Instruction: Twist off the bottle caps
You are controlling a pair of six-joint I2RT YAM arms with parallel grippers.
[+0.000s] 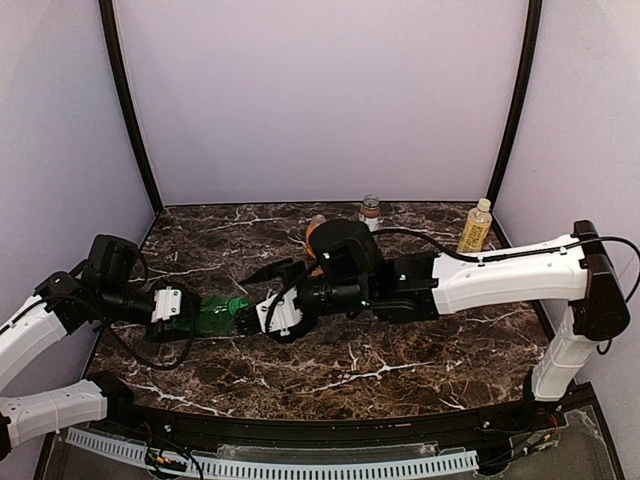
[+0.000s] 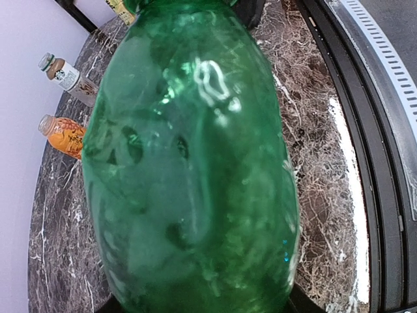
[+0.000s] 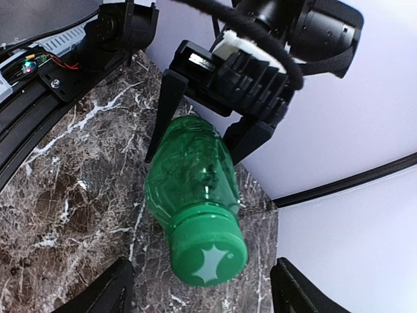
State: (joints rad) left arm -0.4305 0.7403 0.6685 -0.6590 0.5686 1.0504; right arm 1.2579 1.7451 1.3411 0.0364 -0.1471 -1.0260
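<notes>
We've got a dark brown marble-look bench w/ white veins, boxed in by a plain pale lilac back wall & matching side walls. Black curved posts mark the rear corners. Along the near edge runs a black rail w/ a white perforated strip. Light's soft & even; we see a faint glare on the bench top nr the front.

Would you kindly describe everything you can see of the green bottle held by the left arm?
The green bottle is translucent, dimpled plastic, seemingly empty, held on its side over the marble table. The left arm's fingers clamp its body. Its ribbed green cap, still on and bearing a pale star-shaped mark on top, points toward the right arm's fingers, which stand open either side without touching it.
</notes>
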